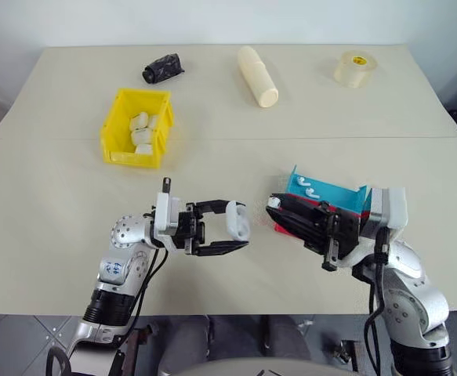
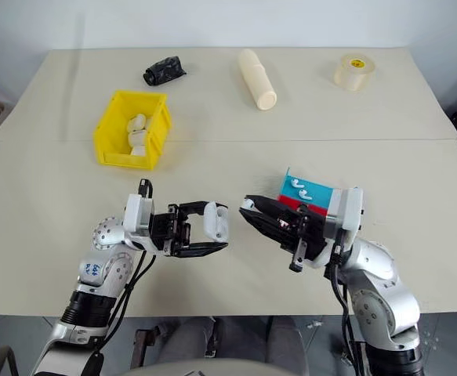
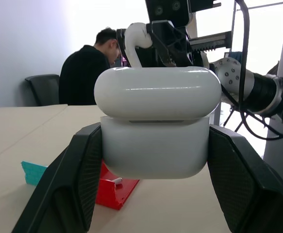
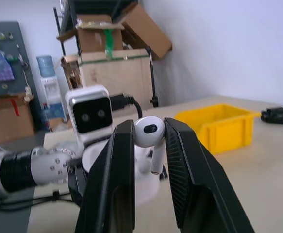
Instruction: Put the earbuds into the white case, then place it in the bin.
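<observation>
I have the white case (image 1: 238,220) pinched between the two black fingers of the left gripper (image 1: 236,229), held above the table (image 1: 56,219) near the front centre. In the left wrist view its lid is swung open, with the hinge side toward the camera.

The right gripper (image 1: 273,205) points at the case from three o'clock, and its jaws are closed on one earbud (image 4: 147,132), bulb up between the fingertips with the stem hanging below. The tips stand close to the case but apart from it.

At about one o'clock from the right gripper, behind its wrist, is a blue tray (image 1: 326,193) with a red tray (image 3: 113,186) just beside it. Two more earbuds (image 2: 300,189) lie on the blue one. A small white piece lies on the red tray in the left wrist view; I cannot tell what it is.

The bin (image 1: 115,125) sits on the table at about eleven o'clock from the left gripper, well apart from it. Several white lumps (image 1: 141,131) lie inside; I cannot make out what they are.

Along the far edge of the table lie a black crumpled object (image 1: 162,68), a cream cylinder (image 1: 258,76) and a roll of tape (image 1: 355,68), none in any container.
</observation>
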{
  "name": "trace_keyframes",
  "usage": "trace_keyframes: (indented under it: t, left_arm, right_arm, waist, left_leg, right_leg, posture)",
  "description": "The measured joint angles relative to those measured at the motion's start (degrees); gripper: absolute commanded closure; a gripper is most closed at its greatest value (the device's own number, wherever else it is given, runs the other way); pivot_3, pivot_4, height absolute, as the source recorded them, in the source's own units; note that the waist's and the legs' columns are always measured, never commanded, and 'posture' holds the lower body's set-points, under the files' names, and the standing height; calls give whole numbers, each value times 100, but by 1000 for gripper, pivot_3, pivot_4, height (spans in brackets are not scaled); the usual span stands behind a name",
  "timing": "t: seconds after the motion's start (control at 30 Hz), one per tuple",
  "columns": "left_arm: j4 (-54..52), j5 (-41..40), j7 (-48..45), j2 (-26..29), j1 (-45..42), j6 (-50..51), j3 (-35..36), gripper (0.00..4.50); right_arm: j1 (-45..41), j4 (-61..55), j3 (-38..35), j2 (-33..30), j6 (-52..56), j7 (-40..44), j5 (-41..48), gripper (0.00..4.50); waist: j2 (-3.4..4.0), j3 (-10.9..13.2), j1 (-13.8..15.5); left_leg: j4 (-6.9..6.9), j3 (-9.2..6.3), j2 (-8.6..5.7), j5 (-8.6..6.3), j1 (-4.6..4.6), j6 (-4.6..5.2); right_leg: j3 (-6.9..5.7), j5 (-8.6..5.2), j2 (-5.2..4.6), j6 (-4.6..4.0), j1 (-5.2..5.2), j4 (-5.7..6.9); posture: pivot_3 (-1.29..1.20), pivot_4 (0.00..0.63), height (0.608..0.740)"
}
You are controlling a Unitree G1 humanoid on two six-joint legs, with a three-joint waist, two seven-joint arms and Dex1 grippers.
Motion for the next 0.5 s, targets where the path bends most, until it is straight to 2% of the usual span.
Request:
trace_keyframes:
  t: [0.5]
  left_arm:
    - [-393,-275,155,-109,-239,497,-1,1702]
  right_arm:
    - [-267,402,545,358,-430,-95,-176,3987]
  waist:
    - [0,0,-16]
  left_leg:
    - [1,1,-2,0,1,0]
  right_leg:
    - [1,0,1,-1,-3,18]
  posture:
    - [0,150,740]
